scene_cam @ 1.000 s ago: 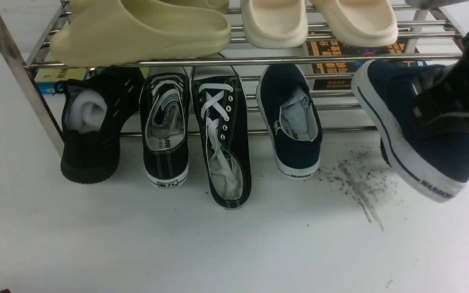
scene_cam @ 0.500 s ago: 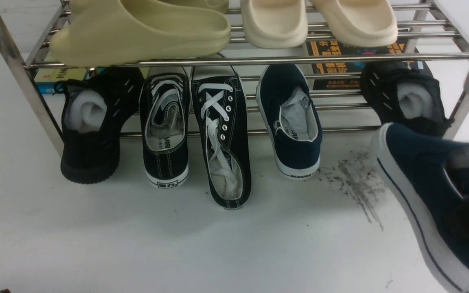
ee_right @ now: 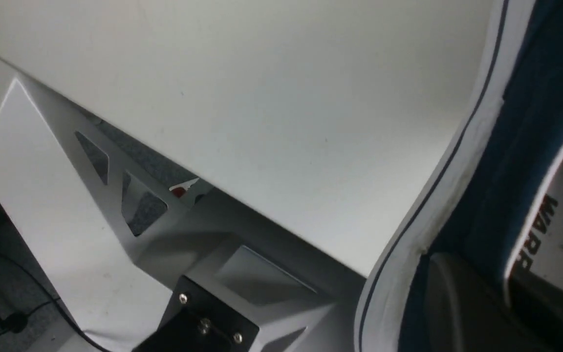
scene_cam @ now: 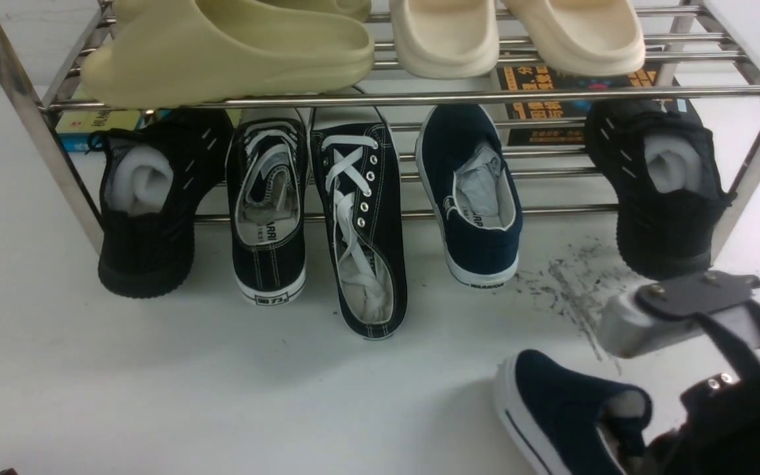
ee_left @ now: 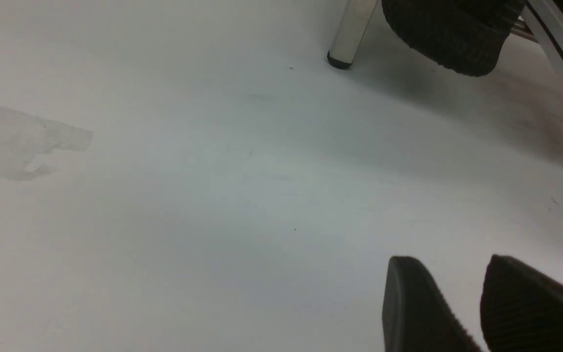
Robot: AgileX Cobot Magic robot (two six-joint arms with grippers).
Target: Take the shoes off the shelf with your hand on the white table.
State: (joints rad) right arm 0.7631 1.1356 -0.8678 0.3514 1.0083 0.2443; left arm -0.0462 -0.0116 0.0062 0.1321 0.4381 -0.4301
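One navy slip-on shoe [scene_cam: 469, 198] lies on the lower tier of the chrome shelf [scene_cam: 386, 99], its heel hanging over the white table [scene_cam: 221, 396]. The other navy shoe [scene_cam: 555, 406] is off the shelf, low over the table's near right edge; I cannot tell whether it touches. My right gripper [scene_cam: 644, 442] is shut on that shoe's side wall [ee_right: 501, 186], one finger [ee_right: 452, 303] outside and the other inside the opening. The left gripper [ee_left: 450, 274] hovers over bare table near a shelf leg [ee_left: 350, 34], its fingers apart with nothing between them.
Black knit sneakers [scene_cam: 146, 211] [scene_cam: 664, 191] sit at both ends of the lower tier, with two black lace-ups [scene_cam: 268, 211] [scene_cam: 360, 231] between. Yellow slides [scene_cam: 221, 53] and cream slides [scene_cam: 446, 36] fill the top tier. Dark scuffs [scene_cam: 578, 297] mark the table. Books [scene_cam: 551, 86] stand behind the shelf.
My right gripper has carried the navy shoe down from beside the shelf's right end toward the table's near edge, uncovering the black knit sneaker behind it.
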